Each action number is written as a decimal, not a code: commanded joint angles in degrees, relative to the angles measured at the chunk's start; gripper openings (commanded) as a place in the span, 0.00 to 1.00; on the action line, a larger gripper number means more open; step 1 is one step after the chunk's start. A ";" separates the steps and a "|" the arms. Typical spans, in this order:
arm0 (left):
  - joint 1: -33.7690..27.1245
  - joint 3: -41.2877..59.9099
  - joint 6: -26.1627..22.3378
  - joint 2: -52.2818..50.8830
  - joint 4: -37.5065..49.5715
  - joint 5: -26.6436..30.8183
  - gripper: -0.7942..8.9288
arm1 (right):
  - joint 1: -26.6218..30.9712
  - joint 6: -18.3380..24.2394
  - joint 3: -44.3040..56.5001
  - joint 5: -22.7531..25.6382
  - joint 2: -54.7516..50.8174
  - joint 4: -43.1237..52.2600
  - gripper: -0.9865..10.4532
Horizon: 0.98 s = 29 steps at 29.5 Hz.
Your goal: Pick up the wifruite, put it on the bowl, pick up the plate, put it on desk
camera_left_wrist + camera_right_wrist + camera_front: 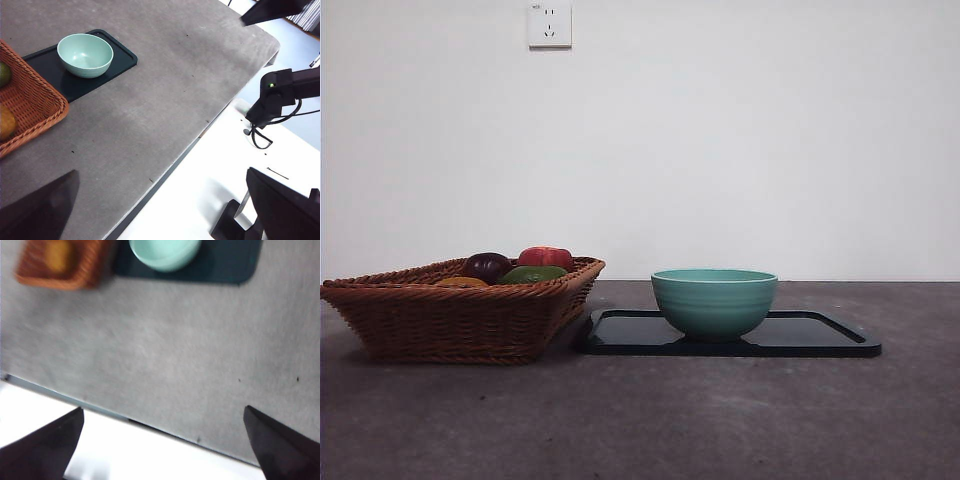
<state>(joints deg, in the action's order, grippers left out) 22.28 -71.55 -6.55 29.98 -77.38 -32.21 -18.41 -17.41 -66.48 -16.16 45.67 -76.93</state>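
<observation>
From my station, the bowl [714,301] sits upright on the black tray [820,338], toward the tray's end nearest the basket [450,320]. The tray lies flat on the bench [720,420], and the basket stands just beside it; in the front view their edges look almost touching.

The basket holds several fruits. In the front view I see a dark purple one [486,266], a red one [546,257] behind, a green one [532,274] in front of it, and a low orange-brown sliver that I take for the wifruite [460,282], at the side of the heap farthest from the bowl. The left wrist view shows the same brown-orange fruit [6,121] inside the basket by its wall, with a green fruit [4,74] further along. The right wrist view is blurred, yet an orange patch [59,254] shows in the basket there too.

Neither arm appears in the front view. The left fingers [165,210] are spread wide apart and grasp nothing; they hang over the bench's near edge, well apart from the basket and from the wifruite. The right fingers [165,450] are likewise spread wide and hold nothing, hanging over the bench's edge with bare bench between them and the tray. The bowl [165,252] and basket [65,265] lie across the bench from them, well apart.

The bowl's inside [85,50] is pale, with nothing in it that I can see.
</observation>
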 commanded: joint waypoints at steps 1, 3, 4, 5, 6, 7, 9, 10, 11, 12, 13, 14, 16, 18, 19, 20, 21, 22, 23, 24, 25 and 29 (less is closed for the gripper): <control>0.24 -0.66 -0.50 0.09 0.70 -0.39 0.63 | -0.20 1.31 -1.29 0.61 7.54 -4.11 0.53; 0.24 -0.66 -0.50 0.09 0.74 -0.39 0.63 | -0.20 2.01 -1.86 1.27 12.70 -2.86 0.53; 0.24 -0.66 -0.52 0.09 0.74 -0.39 0.63 | -0.20 1.99 -1.99 1.09 15.19 -1.07 0.53; 0.24 -0.66 -0.50 0.09 0.74 -0.39 0.63 | -0.20 1.99 -2.01 0.92 17.09 1.01 0.53; 0.24 -0.66 -0.50 0.09 0.74 -0.39 0.63 | -0.20 1.97 -2.03 0.70 19.17 3.69 0.53; 0.24 -0.66 -0.50 0.09 0.74 -0.39 0.63 | -0.20 1.81 -2.14 0.66 20.94 5.97 0.53; 0.24 -0.66 -0.50 0.09 0.74 -0.39 0.63 | -0.20 1.75 -3.23 0.55 25.44 10.32 0.53; 0.26 -0.66 -0.50 0.09 0.77 -0.39 0.63 | -0.20 1.75 -4.07 0.55 27.45 11.41 0.53; 0.26 -0.66 -0.50 0.09 0.83 -0.39 0.63 | -0.20 1.84 -5.42 0.55 29.86 12.07 0.53; 0.26 -0.66 -0.52 0.09 0.98 -0.39 0.63 | -0.20 2.10 -7.13 0.55 32.37 12.35 0.53; 0.26 -0.66 -0.52 0.09 1.18 -0.39 0.63 | -0.20 2.54 -8.83 0.55 34.56 12.37 0.53; 0.26 -0.66 -0.50 0.09 1.57 -0.39 0.63 | -0.20 3.15 -11.02 0.55 37.13 12.35 0.53; 0.33 -0.66 -0.50 0.09 2.45 -0.39 0.63 | -0.20 3.87 -15.41 0.90 41.97 12.39 0.53; 0.50 -0.66 -0.50 0.09 2.84 -0.39 0.63 | -0.09 4.44 -22.27 1.38 49.13 12.15 0.53; 0.66 -0.66 -0.50 0.11 2.84 -0.39 0.63 | -0.02 4.63 -25.83 1.38 52.89 12.11 0.53; 0.66 -0.66 -0.50 0.11 2.84 -0.39 0.63 | 0.11 4.70 -28.65 1.31 55.89 12.02 0.53; 0.66 -0.66 -0.50 0.11 2.84 -0.39 0.63 | 0.17 4.81 -31.78 1.33 59.36 11.78 0.53; 0.66 -0.66 -0.50 0.11 2.82 -0.39 0.63 | 0.17 4.81 -34.18 1.25 62.18 11.52 0.53; 0.66 -0.66 -0.50 0.11 2.82 -0.39 0.63 | 0.17 4.81 -36.70 1.27 65.26 11.23 0.53; 0.66 -0.66 -0.48 0.11 2.80 -0.39 0.63 | 0.17 4.81 -38.47 1.25 67.58 11.02 0.53; 0.66 -0.66 -0.48 0.11 2.78 -0.39 0.63 | 0.17 4.81 -40.17 1.38 70.23 10.99 0.53; 0.66 -0.66 -0.48 0.11 2.43 -0.39 0.63 | 0.39 4.83 -41.29 2.23 75.63 12.94 0.53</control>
<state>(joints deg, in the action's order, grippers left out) 22.65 -71.55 -6.55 29.98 -75.26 -32.32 -17.93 -13.30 -106.28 -14.13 120.14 -64.42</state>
